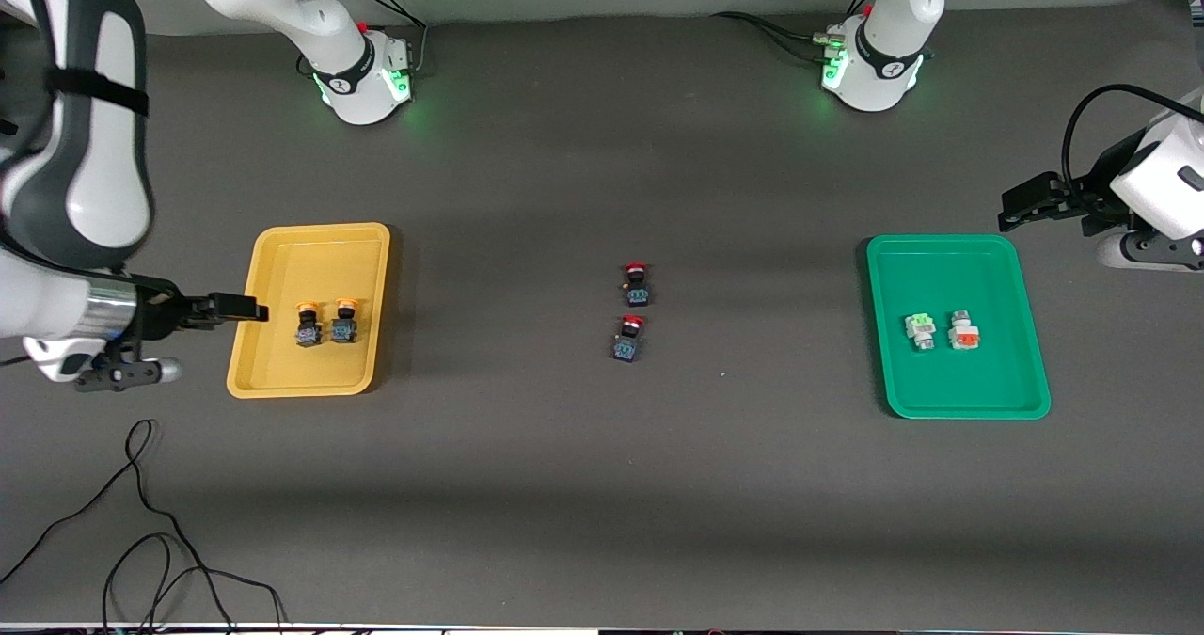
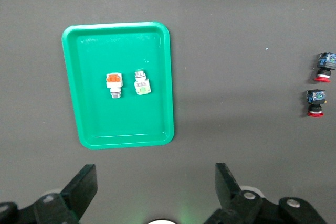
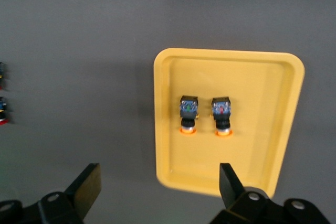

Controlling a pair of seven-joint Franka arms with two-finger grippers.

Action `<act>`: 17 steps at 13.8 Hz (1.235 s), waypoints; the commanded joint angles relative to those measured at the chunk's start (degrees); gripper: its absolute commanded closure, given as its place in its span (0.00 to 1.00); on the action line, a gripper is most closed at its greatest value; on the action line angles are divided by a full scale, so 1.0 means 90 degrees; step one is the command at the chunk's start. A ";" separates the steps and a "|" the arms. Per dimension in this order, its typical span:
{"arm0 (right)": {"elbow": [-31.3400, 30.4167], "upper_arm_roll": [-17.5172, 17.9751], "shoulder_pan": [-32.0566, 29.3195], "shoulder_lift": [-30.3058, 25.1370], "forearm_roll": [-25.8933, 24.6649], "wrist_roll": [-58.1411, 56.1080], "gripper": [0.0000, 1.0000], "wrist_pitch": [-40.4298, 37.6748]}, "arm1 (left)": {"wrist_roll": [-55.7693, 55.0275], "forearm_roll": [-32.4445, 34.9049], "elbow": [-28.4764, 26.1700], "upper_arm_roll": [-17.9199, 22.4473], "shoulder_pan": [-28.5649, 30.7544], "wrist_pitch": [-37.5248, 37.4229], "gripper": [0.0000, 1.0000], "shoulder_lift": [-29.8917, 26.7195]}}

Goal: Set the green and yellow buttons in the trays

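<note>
Two black-bodied buttons with yellow-orange caps [image 1: 308, 325] [image 1: 343, 322] lie side by side in the mustard yellow tray [image 1: 282, 268]. They also show in the right wrist view [image 3: 188, 113] [image 3: 221, 114]. A whitish-grey button with a pale green end [image 1: 920, 328] lies in the bright green tray [image 1: 997, 381], and shows in the left wrist view [image 2: 141, 83]. My right gripper [image 1: 235, 308] is open and empty, over the yellow tray's outer edge. My left gripper [image 1: 1030, 204] is open and empty, over the table beside the green tray's corner.
A whitish button with an orange face [image 1: 963, 331] lies beside the green one in the green tray. Two black buttons with red caps [image 1: 637, 282] [image 1: 628, 339] lie on the dark mat mid-table. Loose black cable [image 1: 141, 522] lies near the front edge.
</note>
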 commanded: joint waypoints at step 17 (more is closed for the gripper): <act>0.2476 -0.0229 0.0121 -0.0134 -0.1221 0.1930 0.00 -0.2001 | -0.0002 0.0332 -0.0034 0.0031 -0.0096 -0.0145 0.00 -0.0196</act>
